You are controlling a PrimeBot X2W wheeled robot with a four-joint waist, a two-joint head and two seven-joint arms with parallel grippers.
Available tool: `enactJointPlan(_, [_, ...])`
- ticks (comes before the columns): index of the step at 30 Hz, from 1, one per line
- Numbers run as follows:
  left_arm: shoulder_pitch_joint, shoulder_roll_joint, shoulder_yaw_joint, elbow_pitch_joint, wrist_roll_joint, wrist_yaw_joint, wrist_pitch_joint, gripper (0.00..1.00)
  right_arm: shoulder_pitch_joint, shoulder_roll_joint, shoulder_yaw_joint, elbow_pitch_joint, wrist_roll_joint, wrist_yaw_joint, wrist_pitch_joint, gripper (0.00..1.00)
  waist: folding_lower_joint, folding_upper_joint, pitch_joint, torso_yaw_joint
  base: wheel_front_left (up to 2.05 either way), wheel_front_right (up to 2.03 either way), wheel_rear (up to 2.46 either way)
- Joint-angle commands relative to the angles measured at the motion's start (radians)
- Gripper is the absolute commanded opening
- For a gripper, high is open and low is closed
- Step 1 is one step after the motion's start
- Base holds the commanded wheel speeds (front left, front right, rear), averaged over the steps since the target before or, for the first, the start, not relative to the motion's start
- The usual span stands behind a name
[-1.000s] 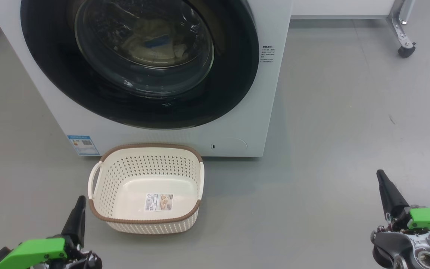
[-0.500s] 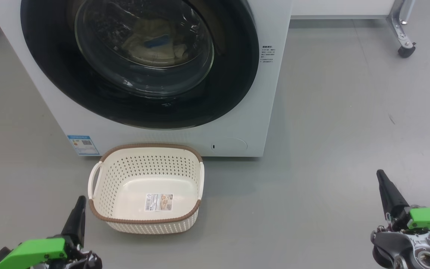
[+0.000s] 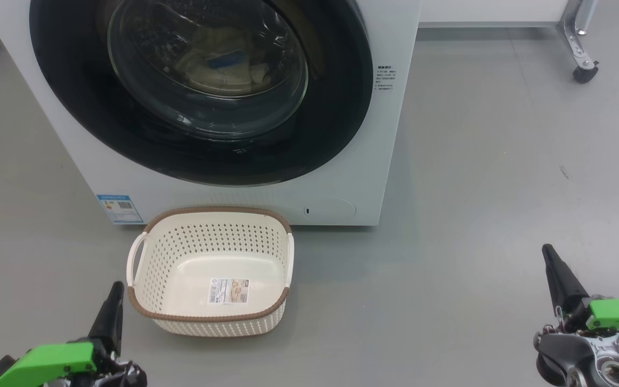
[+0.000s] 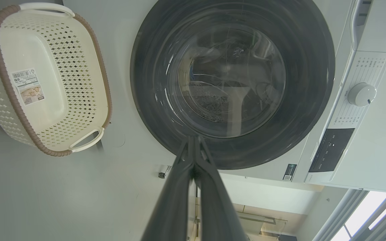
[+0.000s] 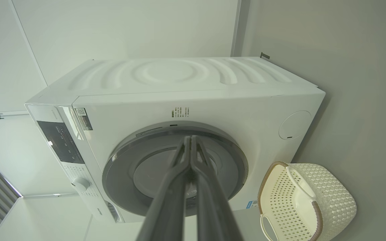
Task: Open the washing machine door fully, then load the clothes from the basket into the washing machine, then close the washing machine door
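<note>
Clothes [image 3: 218,54] are lying behind the shut washing machine door [image 3: 127,134], ahead of both pairs of jaws, which are resting together, left nearer

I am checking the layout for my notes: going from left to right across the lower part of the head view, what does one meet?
left gripper → basket → right gripper

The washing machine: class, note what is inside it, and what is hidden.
Through the clear glass bowl of the closed round black-rimmed door, pale yellow garments with a bright blue piece lie inside the white front-loading washing machine. The glossy rim and reflections hide the rest of the inside.
</note>
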Motion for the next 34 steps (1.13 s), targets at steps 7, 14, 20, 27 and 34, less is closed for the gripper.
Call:
enactJointPlan(7, [-0.027, 0.009, 0.035, -0.038, -0.005, -0.004, 0.007, 0.0, -0.054, -0.006, 0.015, -0.04, 0.008, -0.003, 0.005, 0.0, 0.0, 0.0, 0.0, 0.0, 0.0, 0.0, 0.0])
enactJointPlan(14, [-0.027, 0.009, 0.035, -0.038, -0.005, -0.004, 0.007, 0.0, -0.054, -0.006, 0.015, -0.04, 0.008, -0.003, 0.005, 0.0, 0.0, 0.0, 0.0, 0.0, 0.0, 0.0, 0.0])
enactJointPlan(20, [-0.027, 0.009, 0.035, -0.038, -0.005, -0.004, 0.007, 0.0, -0.054, -0.006, 0.015, -0.04, 0.008, -0.003, 0.005, 0.0, 0.0, 0.0, 0.0, 0.0, 0.0, 0.0, 0.0])
enactJointPlan(27, [-0.027, 0.009, 0.035, -0.038, -0.005, -0.004, 0.007, 0.0, -0.054, -0.006, 0.015, -0.04, 0.008, -0.003, 0.005, 0.0, 0.0, 0.0, 0.0, 0.0, 0.0, 0.0, 0.0])
enactJointPlan(34, [-0.027, 0.009, 0.035, -0.038, -0.005, -0.004, 0.007, 0.0, -0.054, -0.006, 0.015, -0.04, 0.008, -0.003, 0.005, 0.0, 0.0, 0.0, 0.0, 0.0, 0.0, 0.0, 0.0])
